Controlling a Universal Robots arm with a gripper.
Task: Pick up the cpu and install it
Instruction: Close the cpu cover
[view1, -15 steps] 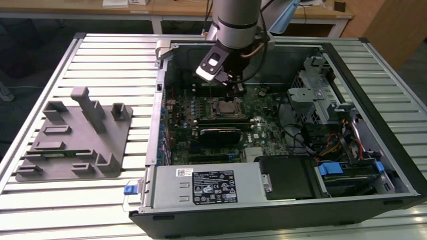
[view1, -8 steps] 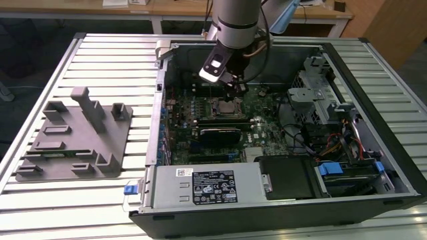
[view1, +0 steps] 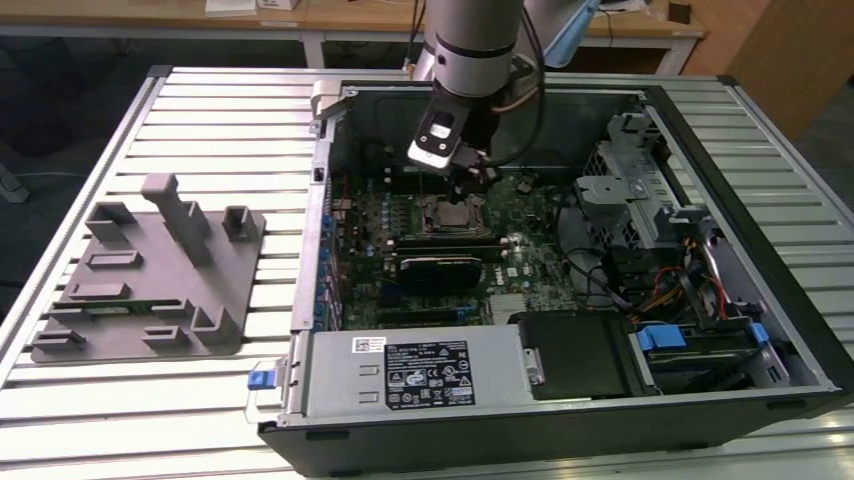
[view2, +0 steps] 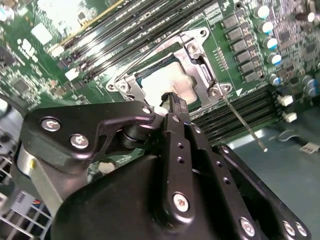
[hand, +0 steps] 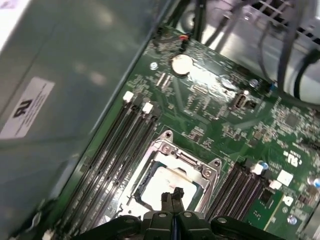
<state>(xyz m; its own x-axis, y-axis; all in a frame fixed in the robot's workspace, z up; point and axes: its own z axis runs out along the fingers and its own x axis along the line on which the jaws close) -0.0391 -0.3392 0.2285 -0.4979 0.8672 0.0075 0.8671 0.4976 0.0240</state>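
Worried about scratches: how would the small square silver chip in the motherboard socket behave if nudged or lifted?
The small square silver chip looks flat and rigid, so it likely won't flex or roll. Its shiny top is probably slippery. Seated inside the metal socket frame, it likely resists sideways pushes.

One cpu (hand: 162, 181), one gripper (hand: 172, 196), one tray (view1: 134, 290)
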